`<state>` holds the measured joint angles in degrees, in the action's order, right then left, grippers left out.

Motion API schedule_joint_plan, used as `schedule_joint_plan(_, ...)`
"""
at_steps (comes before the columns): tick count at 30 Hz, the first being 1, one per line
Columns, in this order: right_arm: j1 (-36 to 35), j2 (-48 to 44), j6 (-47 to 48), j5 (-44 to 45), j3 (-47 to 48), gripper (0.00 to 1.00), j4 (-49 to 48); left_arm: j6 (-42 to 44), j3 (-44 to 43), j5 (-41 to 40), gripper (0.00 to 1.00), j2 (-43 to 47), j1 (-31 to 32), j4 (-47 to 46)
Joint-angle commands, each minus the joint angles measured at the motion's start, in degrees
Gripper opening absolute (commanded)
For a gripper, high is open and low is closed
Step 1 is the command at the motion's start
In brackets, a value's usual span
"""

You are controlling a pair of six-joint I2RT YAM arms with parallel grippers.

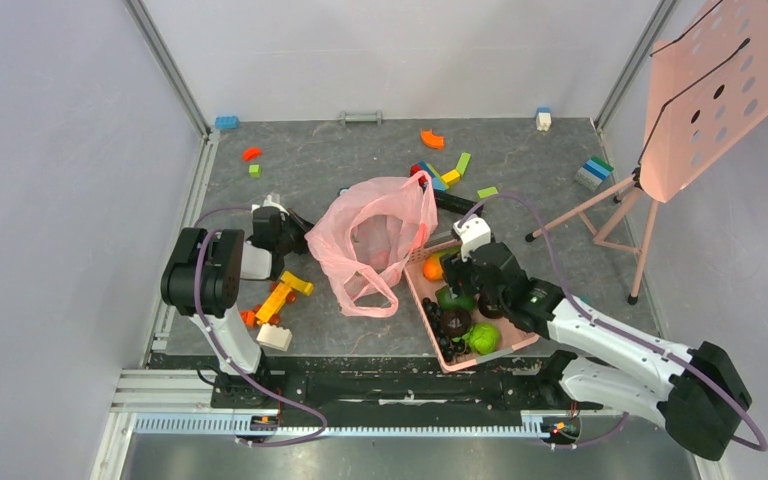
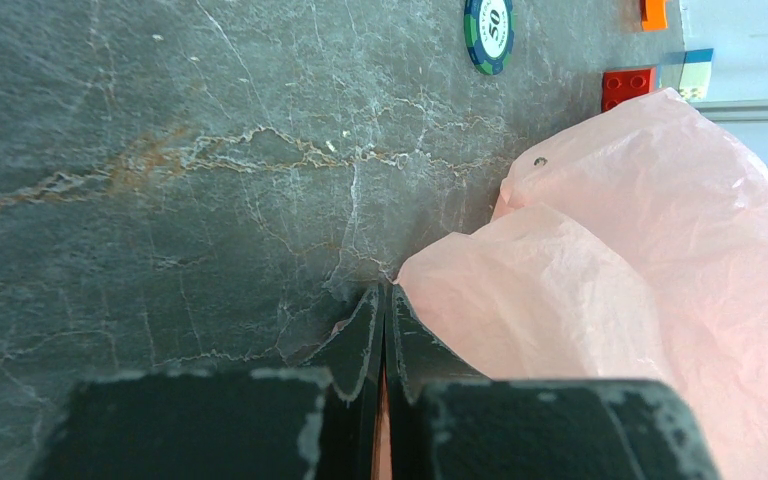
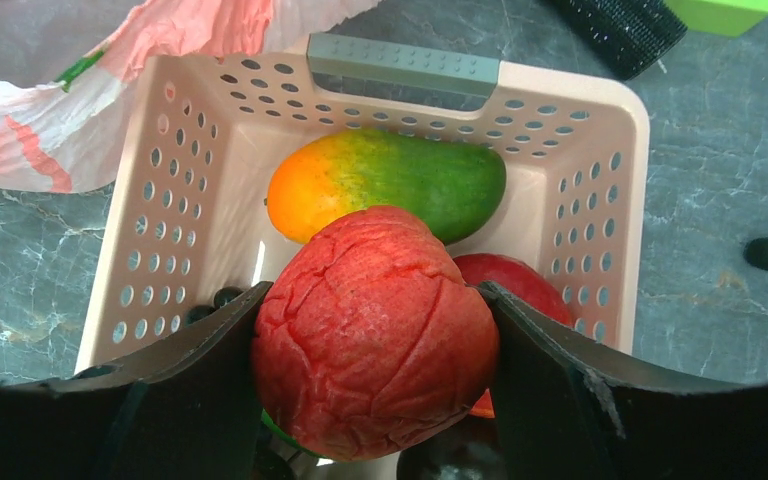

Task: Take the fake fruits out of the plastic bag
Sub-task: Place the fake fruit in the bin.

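The pink plastic bag [image 1: 375,240] lies crumpled in the middle of the table, its mouth toward the front. My left gripper [image 1: 295,228] is shut on the bag's left edge; in the left wrist view a pink strip shows between the closed jaws [image 2: 385,290] and the bag [image 2: 610,270] spreads to the right. My right gripper [image 3: 375,290] is shut on a red textured fruit [image 3: 375,335] and holds it over the pink slotted basket [image 3: 160,230]. A lime-green bumpy fruit [image 1: 482,338] lies in the basket [image 1: 422,305]. Whatever is inside the bag is hidden.
The basket also holds an orange-and-green mango [image 3: 390,185], black grapes [image 1: 445,325] and another red fruit [image 3: 525,280]. A yellow toy [image 1: 282,295] and loose bricks lie at the left and back. A pink perforated stand [image 1: 710,90] is at the right. A poker chip [image 2: 488,30] lies beyond the bag.
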<state>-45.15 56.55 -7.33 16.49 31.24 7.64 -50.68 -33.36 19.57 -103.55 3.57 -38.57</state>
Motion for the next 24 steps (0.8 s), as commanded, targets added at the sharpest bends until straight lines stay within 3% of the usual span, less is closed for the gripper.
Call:
schedule_joint_plan(1,0.04,0.66,-2.18,0.10,0.57,0.67,-0.25,-0.92,-0.73,0.11,0.04,0.27,-0.06,-0.02)
schedule_joint_plan(17,0.01,1.39,-2.87,-0.05,1.24,0.90,1.14,-0.66,-0.20,-0.15,0.04,0.86,-0.01,0.07)
schedule_joint_plan(24,0.02,-2.16,-1.79,2.43,3.21,0.96,2.86,0.04,0.87,-1.81,0.04,5.51,-0.15,1.93)
